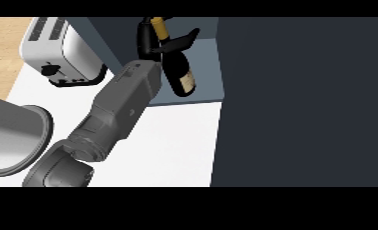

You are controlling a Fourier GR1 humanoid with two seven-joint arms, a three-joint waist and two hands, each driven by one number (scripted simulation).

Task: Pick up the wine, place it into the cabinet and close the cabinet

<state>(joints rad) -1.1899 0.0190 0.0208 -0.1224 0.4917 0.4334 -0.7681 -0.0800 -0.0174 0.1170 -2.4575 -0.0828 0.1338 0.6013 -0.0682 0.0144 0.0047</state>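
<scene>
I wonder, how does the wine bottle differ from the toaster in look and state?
The wine bottle is dark with a yellow top; the toaster is white. The left hand grips the wine bottle over the cabinet shelf; the toaster stands untouched on the counter.

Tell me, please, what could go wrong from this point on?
The robot hand holds the wine bottle by its neck only, and tilted, so it might swing or topple when set down in the cabinet. The open cabinet door stands close beside the bottle, so a sideways move could knock the bottle against it.
</scene>
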